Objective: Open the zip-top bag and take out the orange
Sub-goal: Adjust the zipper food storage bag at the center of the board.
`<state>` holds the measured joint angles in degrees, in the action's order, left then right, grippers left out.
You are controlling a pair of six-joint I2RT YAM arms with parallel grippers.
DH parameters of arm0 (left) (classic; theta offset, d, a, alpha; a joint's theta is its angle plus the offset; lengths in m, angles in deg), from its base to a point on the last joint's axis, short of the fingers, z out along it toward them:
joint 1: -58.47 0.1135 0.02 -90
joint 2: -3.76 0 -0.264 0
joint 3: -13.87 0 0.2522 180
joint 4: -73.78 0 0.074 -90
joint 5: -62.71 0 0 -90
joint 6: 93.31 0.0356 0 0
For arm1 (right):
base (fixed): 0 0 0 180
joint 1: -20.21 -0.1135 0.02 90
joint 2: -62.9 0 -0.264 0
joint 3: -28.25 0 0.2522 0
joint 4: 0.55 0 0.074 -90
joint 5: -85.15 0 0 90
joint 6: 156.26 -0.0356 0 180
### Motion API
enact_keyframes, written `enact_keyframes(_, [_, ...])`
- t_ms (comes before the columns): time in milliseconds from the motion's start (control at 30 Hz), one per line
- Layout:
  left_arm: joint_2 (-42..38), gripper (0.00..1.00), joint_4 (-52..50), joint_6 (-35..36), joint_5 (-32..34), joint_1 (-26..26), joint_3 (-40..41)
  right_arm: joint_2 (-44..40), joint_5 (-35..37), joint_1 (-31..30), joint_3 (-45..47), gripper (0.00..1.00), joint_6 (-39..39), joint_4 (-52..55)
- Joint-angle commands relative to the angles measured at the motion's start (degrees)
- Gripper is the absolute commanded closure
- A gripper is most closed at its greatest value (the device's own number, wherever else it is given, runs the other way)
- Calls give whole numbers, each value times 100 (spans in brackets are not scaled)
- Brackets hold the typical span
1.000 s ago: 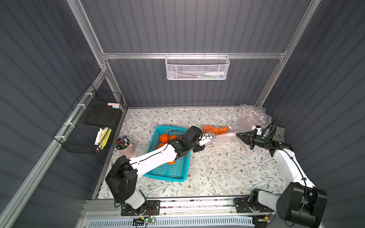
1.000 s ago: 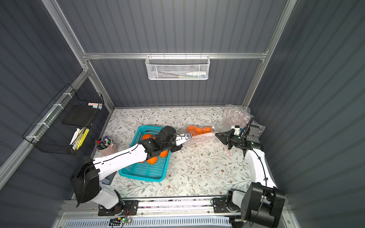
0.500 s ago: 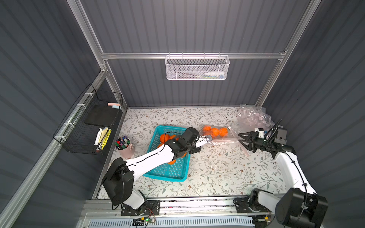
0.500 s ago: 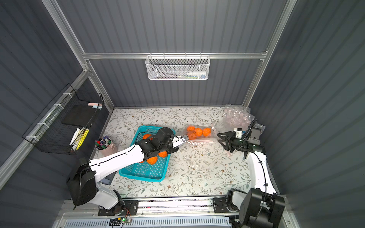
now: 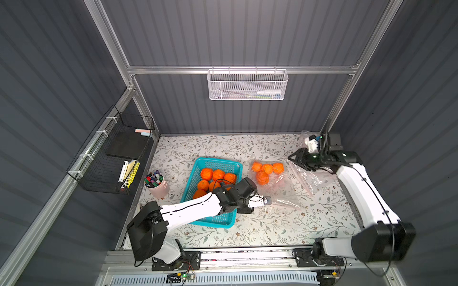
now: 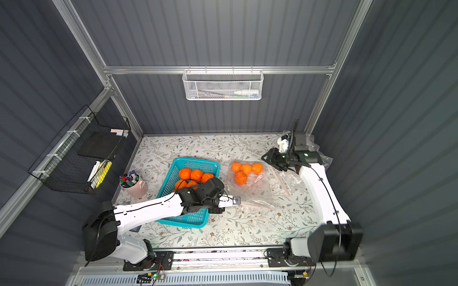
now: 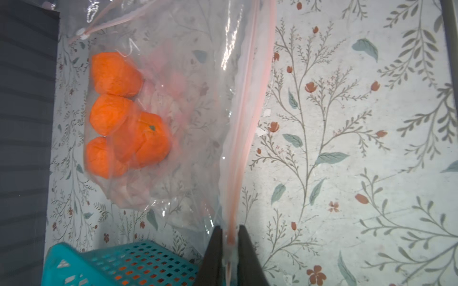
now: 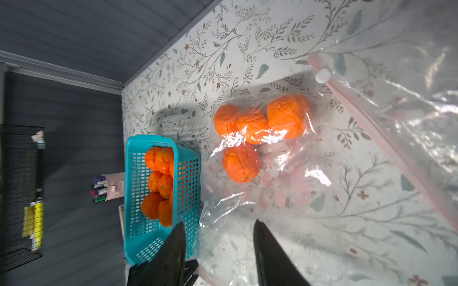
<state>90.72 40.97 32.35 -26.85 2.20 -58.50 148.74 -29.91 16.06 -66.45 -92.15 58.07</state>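
The clear zip-top bag [image 5: 285, 184] [image 6: 257, 189] lies on the floral table, right of the basket. Several oranges [image 5: 266, 169] [image 6: 244, 170] sit at its far end. Its two pink zip strips lie together, running from my left gripper; the strip under my right gripper is another bag's. My left gripper [image 5: 269, 201] [image 7: 229, 229] is shut on the zip strip [image 7: 247, 99] beside the basket's right side. My right gripper [image 5: 292, 159] [image 8: 219, 224] hangs open above the bag's right end with nothing between its fingers. The white slider [image 8: 323, 75] sits on the other bag's strip.
A teal basket [image 5: 218, 161] [image 8: 161, 143] with several oranges stands left of the bag. A pink cup of markers [image 5: 158, 185] is further left. Crumpled clear bags [image 6: 322, 158] fill the back right corner. A black wire rack [image 5: 116, 153] hangs on the left wall.
My right gripper has opened and let go of the bag. My left gripper has pulled its zip edge towards the table's front, along the basket.
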Motion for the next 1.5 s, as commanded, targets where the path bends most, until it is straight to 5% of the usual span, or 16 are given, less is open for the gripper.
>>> enact_keyframes(0, [-83, 91, -65, 152, -89, 29, -36, 1097, 471, -214, -678, 46, 833, 814])
enact_keyframes(233, [-340, 86, 57, -15, -340, 28, 174, 3524, 1369, -795, -3017, 36, 1762, 2416])
enact_keyframes(700, [-353, 87, 298, 27, -150, 28, 405, 4777, 2247, -1176, -4186, 29, 2427, 2116])
enact_keyframes(1033, [-283, 87, 286, 27, -107, 28, 383, 5424, 1775, -1280, -4395, 30, 2575, 2398])
enact_keyframes(1167, [-272, 87, 358, -11, -82, 25, 400, 5334, 1591, -1300, -3984, 40, 2566, 2385])
enact_keyframes(1400, [-181, 87, 345, -35, -9, 28, 368, 4630, 1416, -1291, -3033, 96, 2369, 1855])
enact_keyframes(1467, [-179, 84, 373, -49, -5, 28, 385, 4301, 1416, -1274, -2783, 100, 2187, 1647])
